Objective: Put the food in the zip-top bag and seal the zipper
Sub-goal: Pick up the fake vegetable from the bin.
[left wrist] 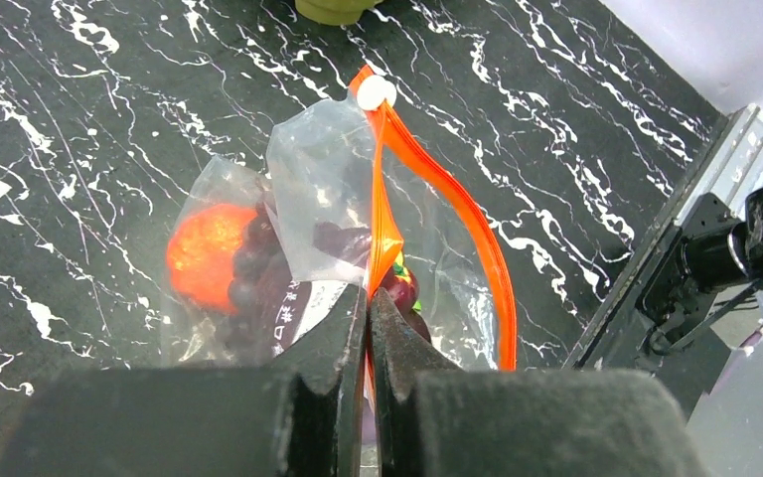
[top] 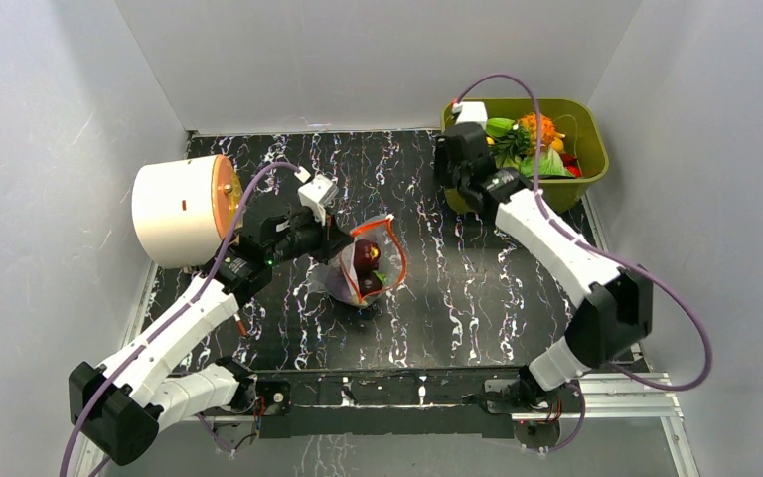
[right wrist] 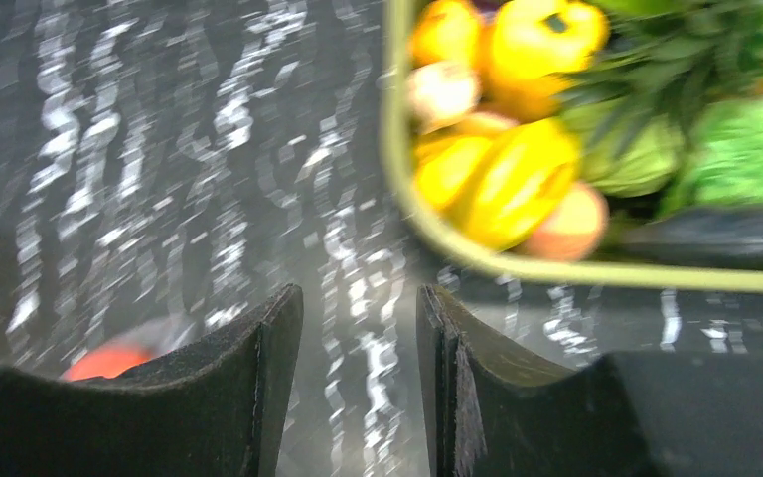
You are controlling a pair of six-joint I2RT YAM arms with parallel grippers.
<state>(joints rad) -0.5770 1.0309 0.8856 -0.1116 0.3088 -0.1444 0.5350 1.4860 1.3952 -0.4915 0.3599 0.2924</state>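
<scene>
Black marbled worktop [top: 477, 298], white walls on three sides. Mid-worktop sits the zip-top bag [top: 368, 263], mouth gaping, zipper [left wrist: 457, 214] unsealed. Jaws of the left pincer [left wrist: 368, 295] are fully closed, clamping the zipper strip at one side of the mouth. Inside the bag: orange-red piece [left wrist: 207, 253], grapes [left wrist: 253, 268], maroon fruit [top: 366, 253]. At the back right, the right pincer [right wrist: 360, 298] hangs just beside the green bin [top: 596, 159], jaws partly apart, nothing between them. In the bin, the yellow pepper [right wrist: 546, 35] lies among other toy produce. Right wrist view is blurred. At far left is a white drum [top: 174, 209], apart from the bag.
</scene>
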